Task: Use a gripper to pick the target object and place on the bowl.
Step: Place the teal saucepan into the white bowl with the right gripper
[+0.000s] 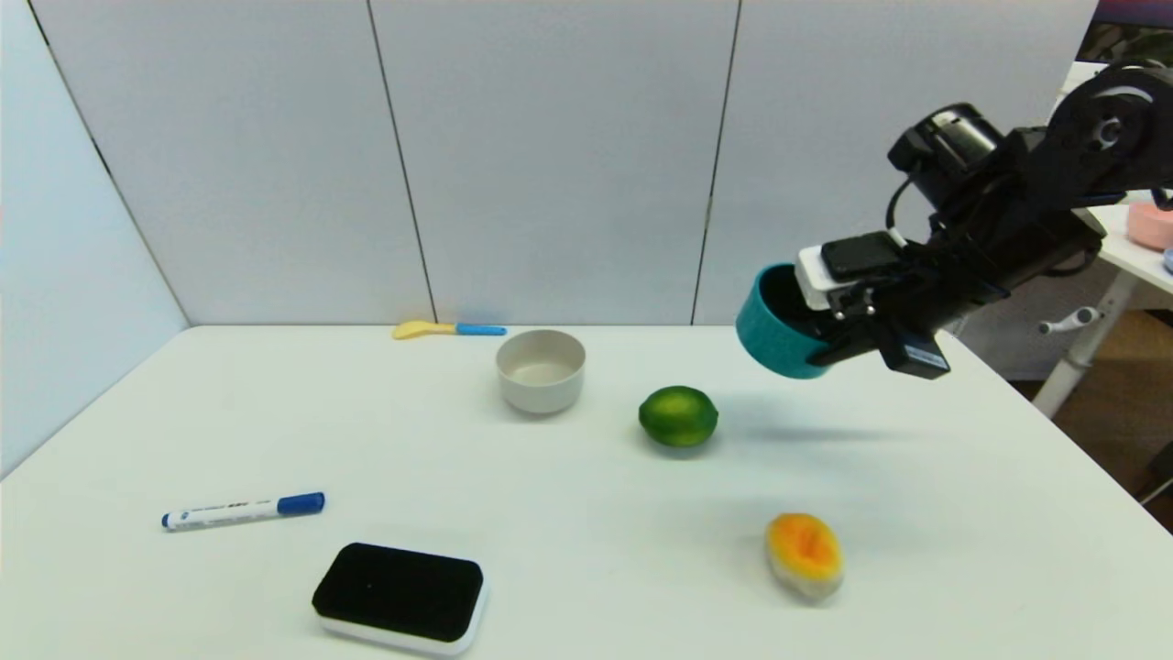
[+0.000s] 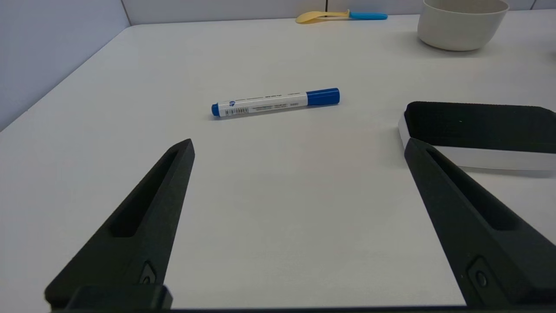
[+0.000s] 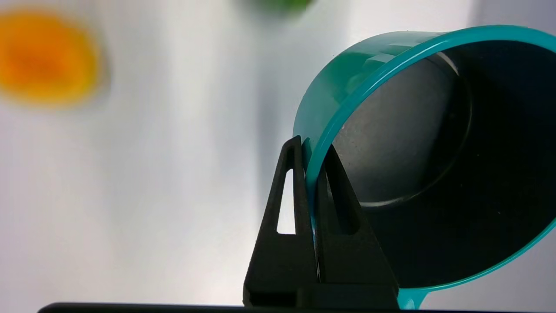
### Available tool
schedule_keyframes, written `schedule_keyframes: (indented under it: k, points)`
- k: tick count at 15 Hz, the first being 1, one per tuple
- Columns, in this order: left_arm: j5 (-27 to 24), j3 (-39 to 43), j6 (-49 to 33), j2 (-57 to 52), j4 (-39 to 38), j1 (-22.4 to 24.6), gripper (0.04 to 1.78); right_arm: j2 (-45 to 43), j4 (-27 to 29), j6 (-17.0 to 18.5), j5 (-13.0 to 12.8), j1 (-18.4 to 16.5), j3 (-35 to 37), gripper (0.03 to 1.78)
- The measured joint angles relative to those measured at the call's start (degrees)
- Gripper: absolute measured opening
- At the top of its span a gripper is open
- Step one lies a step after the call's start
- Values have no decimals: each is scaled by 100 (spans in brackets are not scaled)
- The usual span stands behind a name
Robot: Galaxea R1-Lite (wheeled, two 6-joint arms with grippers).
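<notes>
My right gripper (image 1: 829,344) is shut on the rim of the teal saucepan (image 1: 774,325) and holds it tipped on its side, high above the table's far right. In the right wrist view the gripper (image 3: 313,150) pinches the saucepan's wall (image 3: 343,78), one finger outside, one inside the black interior. The off-white bowl (image 1: 541,369) stands on the table to the left of the saucepan, beyond the green lime (image 1: 678,416); it also shows in the left wrist view (image 2: 461,22). My left gripper (image 2: 297,145) is open and empty, low over the table's front left.
An orange melon piece (image 1: 804,553) lies at the front right. A blue-capped marker (image 1: 243,511) and a black eraser (image 1: 400,596) lie at the front left. A yellow and blue spoon (image 1: 447,329) lies by the back wall. A pink bowl (image 1: 1150,225) sits on another table, far right.
</notes>
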Motion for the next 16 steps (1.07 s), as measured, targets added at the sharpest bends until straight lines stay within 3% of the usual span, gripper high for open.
schedule_keyframes:
  k: [6,9,11,16]
  points:
    - [0,0,2,0,-2,0,171,447,-428,313,-17,1117,-333,8]
    - [0,0,2,0,0,0,171,701,-1301,335,11,1459,-355,8]
    - [0,0,2,0,0,0,171,789,-1514,341,35,1531,-358,8]
    - [0,0,2,0,0,0,171,942,-2360,394,686,1580,-377,8]
